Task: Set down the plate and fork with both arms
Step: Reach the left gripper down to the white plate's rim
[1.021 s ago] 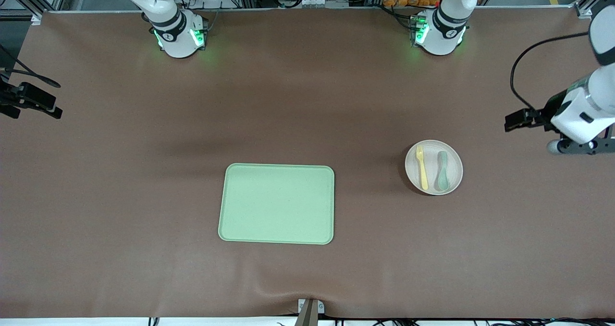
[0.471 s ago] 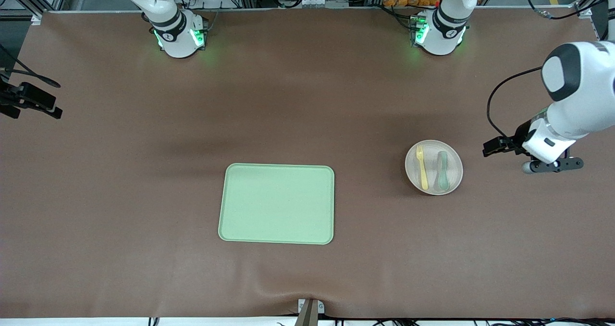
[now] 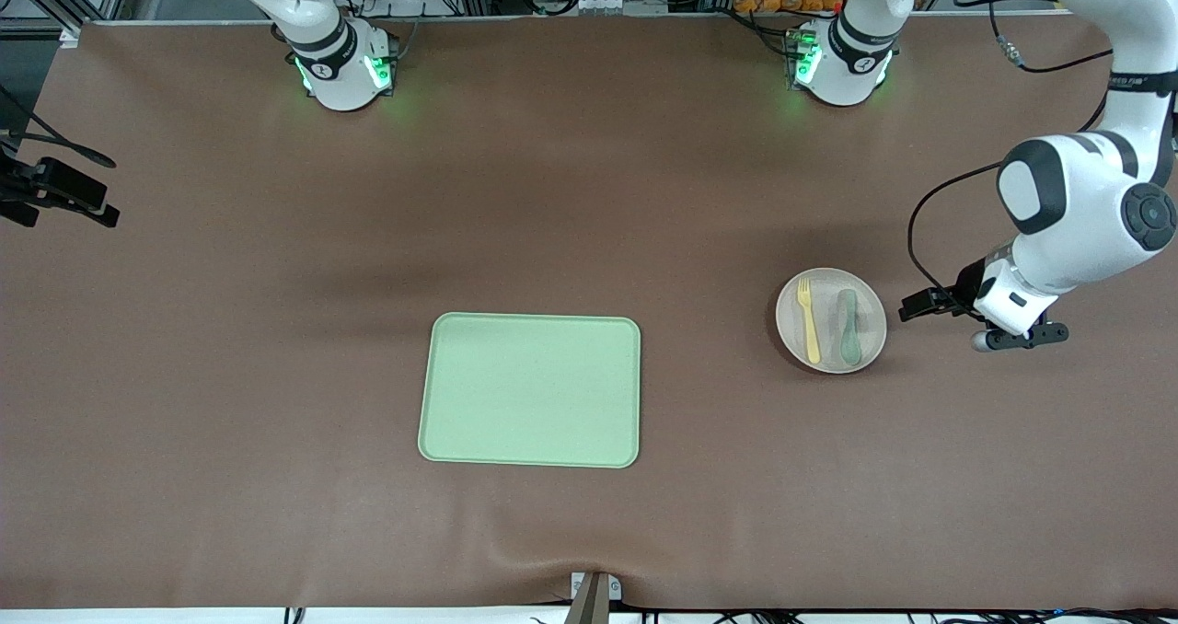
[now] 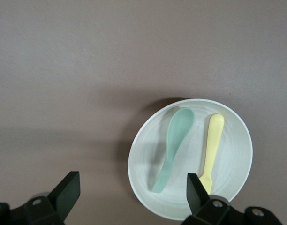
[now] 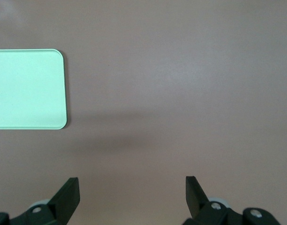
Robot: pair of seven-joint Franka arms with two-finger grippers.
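The pale plate (image 3: 870,311) lies on the brown table toward the left arm's end. On it rest the yellow fork (image 3: 809,320) and a grey-green spoon (image 3: 848,328), side by side. My left gripper (image 3: 1020,337) hangs just past the plate's rim, toward the left arm's end of the table. In the left wrist view the left gripper (image 4: 132,187) is open, with one fingertip (image 4: 196,187) over the plate (image 4: 143,154) near the fork (image 4: 212,145). My right gripper (image 5: 132,187) is open over bare table and holds nothing.
A rectangular light green tray (image 3: 530,390) lies mid-table, nearer to the front camera than the plate; its corner (image 5: 28,89) shows in the right wrist view. A black piece of the right arm's wrist (image 3: 60,191) pokes in at the right arm's end.
The left arm has swung in from the table's end toward the plate, and its gripper now hangs close beside the rim. The right arm has not moved.
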